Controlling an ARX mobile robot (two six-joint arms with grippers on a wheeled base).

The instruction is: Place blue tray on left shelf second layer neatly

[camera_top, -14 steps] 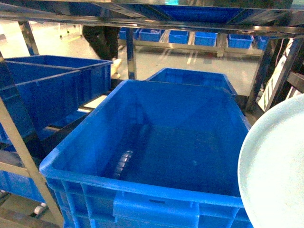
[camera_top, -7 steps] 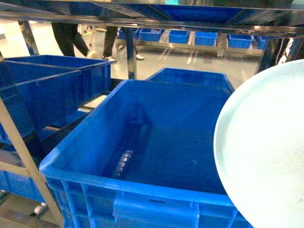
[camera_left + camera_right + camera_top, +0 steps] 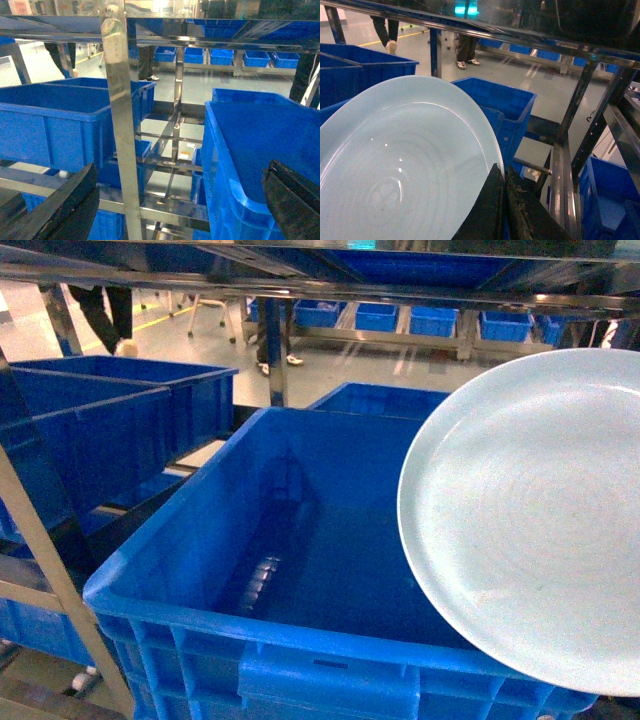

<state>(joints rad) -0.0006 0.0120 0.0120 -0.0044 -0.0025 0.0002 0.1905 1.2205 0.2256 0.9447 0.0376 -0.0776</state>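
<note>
Blue tray (image 3: 530, 515): pale sky-blue, round, shallow, glossy; tilted, raised at right above the near crate.
Left shelf second layer (image 3: 165, 165): silver-grey steel rails, left side.

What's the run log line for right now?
right claw: shut on blue tray rim | tray: tilted over blue crate | left claw: open

right gripper (image 3: 504, 200) apparently pinches the blue tray (image 3: 405, 160) rim.
</note>
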